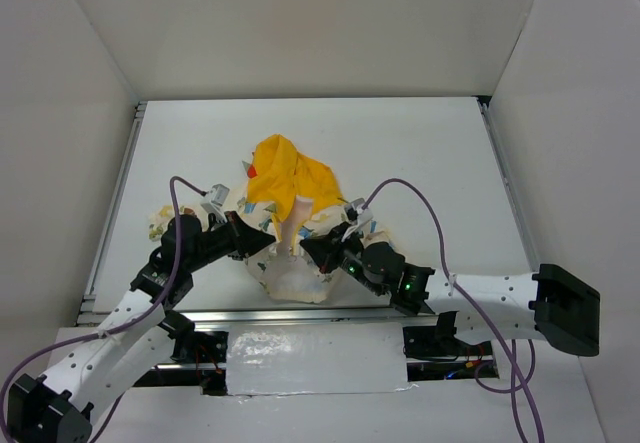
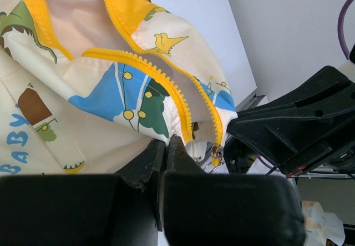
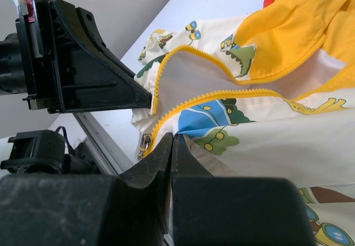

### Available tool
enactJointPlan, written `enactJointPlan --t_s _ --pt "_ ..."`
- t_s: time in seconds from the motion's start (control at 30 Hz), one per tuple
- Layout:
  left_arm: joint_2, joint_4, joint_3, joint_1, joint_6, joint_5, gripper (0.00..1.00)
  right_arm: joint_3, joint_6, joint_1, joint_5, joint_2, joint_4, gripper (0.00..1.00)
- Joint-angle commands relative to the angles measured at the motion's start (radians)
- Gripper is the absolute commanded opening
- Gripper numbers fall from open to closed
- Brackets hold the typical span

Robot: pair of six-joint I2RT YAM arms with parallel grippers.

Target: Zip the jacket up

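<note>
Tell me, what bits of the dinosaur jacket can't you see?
Top view: on the jacket, the zipper bottom is too small, and covered by the left gripper and right gripper.
Left wrist view: the gripper body hides the hem.
Right wrist view: the zipper pull is shadowed; whether the zipper halves join there is unclear.

White worktop (image 1: 400,153), plain white walls (image 1: 300,23) on three sides, metal rail (image 1: 300,315) along near edge, shiny silver sheet (image 1: 315,361) below it
</note>
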Motion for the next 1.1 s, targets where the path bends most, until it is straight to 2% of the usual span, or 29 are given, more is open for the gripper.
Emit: enactJointPlan --t_s 0.0,0.27,1.07 --pt "0.000 0.048 0.032 -0.004 0.003 0.015 0.00 0.025 -0.029 0.009 0.052 -0.005 0.079 0.00" --pt "0.002 0.050 0.030 -0.004 0.000 0.014 0.00 0.091 -0.051 0.008 0.094 0.053 0.012 0.00" --pt "0.002 0.040 0.035 -0.004 0.003 -0.005 0.00 0.131 -0.061 0.009 0.051 0.118 0.011 0.00"
